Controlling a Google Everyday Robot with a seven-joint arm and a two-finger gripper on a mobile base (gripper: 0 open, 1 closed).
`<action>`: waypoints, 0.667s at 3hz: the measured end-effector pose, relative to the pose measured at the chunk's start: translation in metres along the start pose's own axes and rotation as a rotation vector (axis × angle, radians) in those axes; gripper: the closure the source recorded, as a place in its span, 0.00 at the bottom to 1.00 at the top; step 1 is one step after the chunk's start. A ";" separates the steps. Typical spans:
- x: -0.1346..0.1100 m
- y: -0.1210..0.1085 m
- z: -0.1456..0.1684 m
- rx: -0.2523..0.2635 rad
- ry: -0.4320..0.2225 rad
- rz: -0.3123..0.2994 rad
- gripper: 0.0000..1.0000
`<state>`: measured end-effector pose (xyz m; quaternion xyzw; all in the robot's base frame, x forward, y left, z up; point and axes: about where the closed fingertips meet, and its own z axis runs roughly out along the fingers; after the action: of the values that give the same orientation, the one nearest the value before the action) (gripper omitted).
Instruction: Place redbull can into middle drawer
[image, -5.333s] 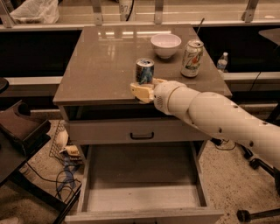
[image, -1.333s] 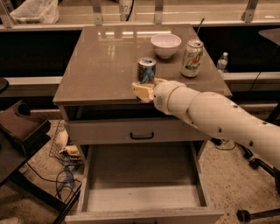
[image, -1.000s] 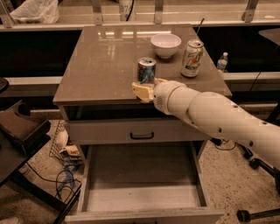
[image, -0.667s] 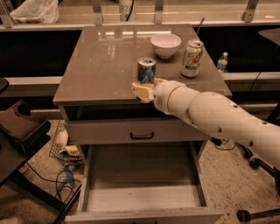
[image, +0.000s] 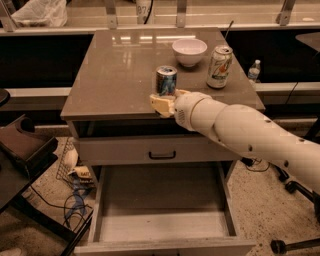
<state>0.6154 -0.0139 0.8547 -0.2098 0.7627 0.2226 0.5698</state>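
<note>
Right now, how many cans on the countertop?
2. The redbull can stands near the front edge, right behind the gripper; a white-and-green can stands farther right, beside the bowl. The arm could hide others.

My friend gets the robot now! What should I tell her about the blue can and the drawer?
Gripper: at the front edge of the tabletop, right at the foot of the redbull can; whether it grips the can cannot be told.
Redbull can: upright on the tabletop, not lifted.
Middle drawer: pulled open below, floor bare.
Done: drawer is open, gripper is at the can.
Left: grasp the can if it isn't gripped yet, lift it, lower it into the drawer, let go.
</note>
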 end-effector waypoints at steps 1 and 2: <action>-0.001 0.002 0.001 -0.002 0.000 -0.002 0.36; -0.002 0.003 0.001 -0.004 -0.001 -0.004 0.13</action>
<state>0.6148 -0.0106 0.8562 -0.2123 0.7617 0.2233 0.5700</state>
